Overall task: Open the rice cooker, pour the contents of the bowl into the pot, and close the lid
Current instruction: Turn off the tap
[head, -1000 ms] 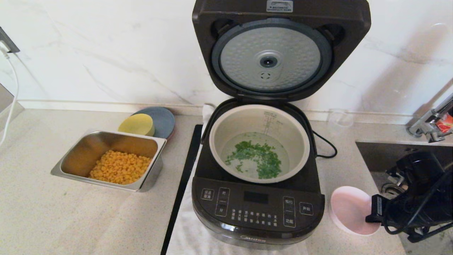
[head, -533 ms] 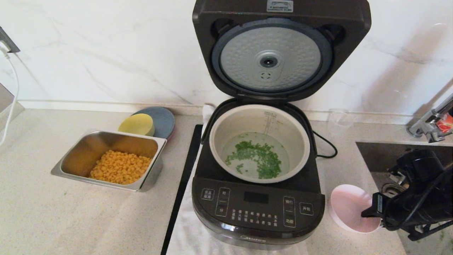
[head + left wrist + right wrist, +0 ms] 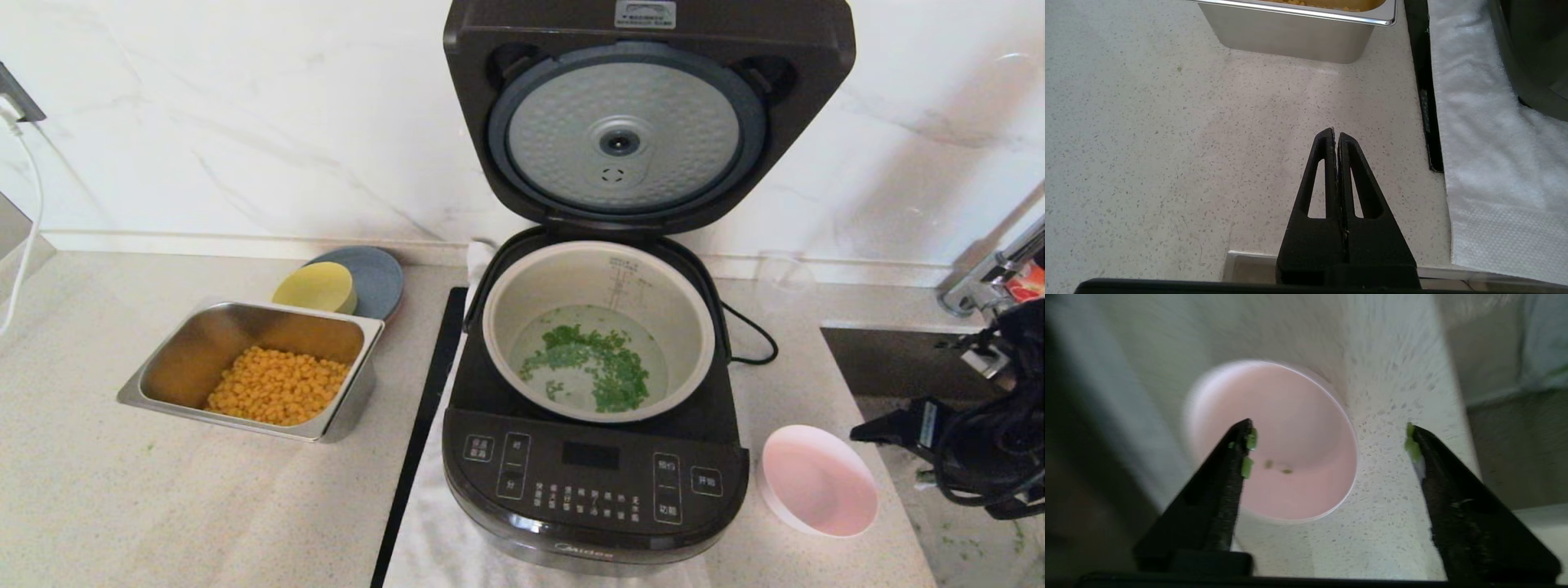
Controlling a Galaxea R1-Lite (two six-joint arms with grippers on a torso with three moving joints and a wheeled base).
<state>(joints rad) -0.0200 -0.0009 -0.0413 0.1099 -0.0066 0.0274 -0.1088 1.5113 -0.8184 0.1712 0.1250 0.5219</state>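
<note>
I see the big shiny black rice cooker in the middle of the pale speckled stone surface. Its hinged black lid stands straight up at the far side, silver dimpled side facing me. I think the lid is what I must push down next. It is far and to the left of my right gripper, and high above it. The lid lies wide from left to right, so I would reach up over its top edge.

The round grey-beige pot sits inside the cooker, with the chopped green herbs on its bottom. The small pale pink bowl rests on the surface just right of the cooker, almost empty.

My right gripper is open and holds nothing; it is just right of the bowl, not touching it. It is nearer to the lid than my left gripper, which is closed and parked near me.

The lid's top is cut off. I cannot see its outer side.
</note>
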